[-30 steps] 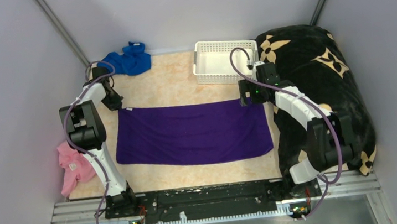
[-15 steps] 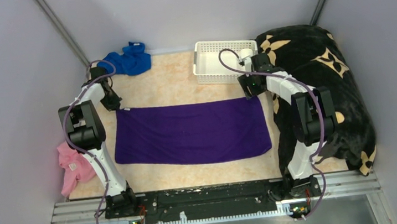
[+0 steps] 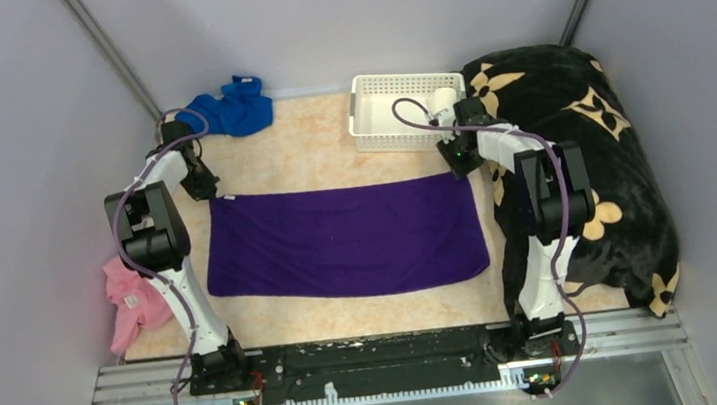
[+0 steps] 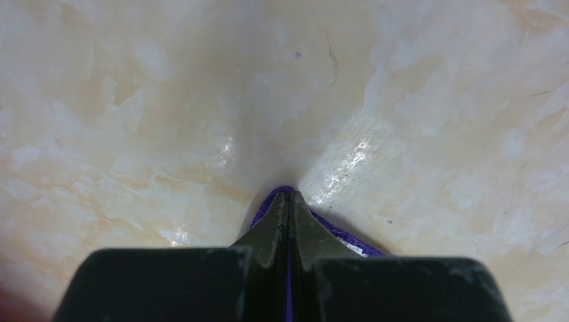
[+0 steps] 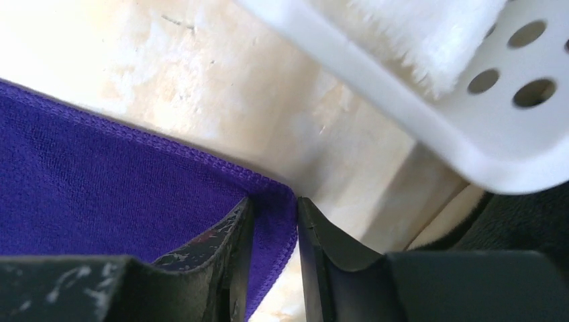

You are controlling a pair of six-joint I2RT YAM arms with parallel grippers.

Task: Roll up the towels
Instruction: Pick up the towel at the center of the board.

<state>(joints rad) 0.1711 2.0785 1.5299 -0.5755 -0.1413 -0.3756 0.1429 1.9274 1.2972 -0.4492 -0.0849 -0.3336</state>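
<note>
The dark purple towel (image 3: 348,239) lies spread flat across the table. My left gripper (image 3: 207,190) is shut on its far left corner, and a purple edge (image 4: 335,235) peeks out beside the closed tips (image 4: 288,198). My right gripper (image 3: 458,164) is at the far right corner. Its jaws (image 5: 272,215) stand narrowly open around that corner of purple cloth (image 5: 100,188). The cloth lies against the left finger, and a slit shows at the right finger. The bright blue towel (image 3: 229,110) is bunched at the back left. A cream-white towel (image 3: 442,103) (image 5: 429,33) sits in the basket.
A white perforated basket (image 3: 398,138) (image 5: 429,127) stands just behind the right gripper. The black flowered blanket (image 3: 579,139) fills the right side. A pink cloth (image 3: 134,301) lies at the left edge by the left arm.
The right gripper has moved back and right to the towel's far right corner, and its jaws have narrowed around it. The left gripper has stayed shut on its corner.
</note>
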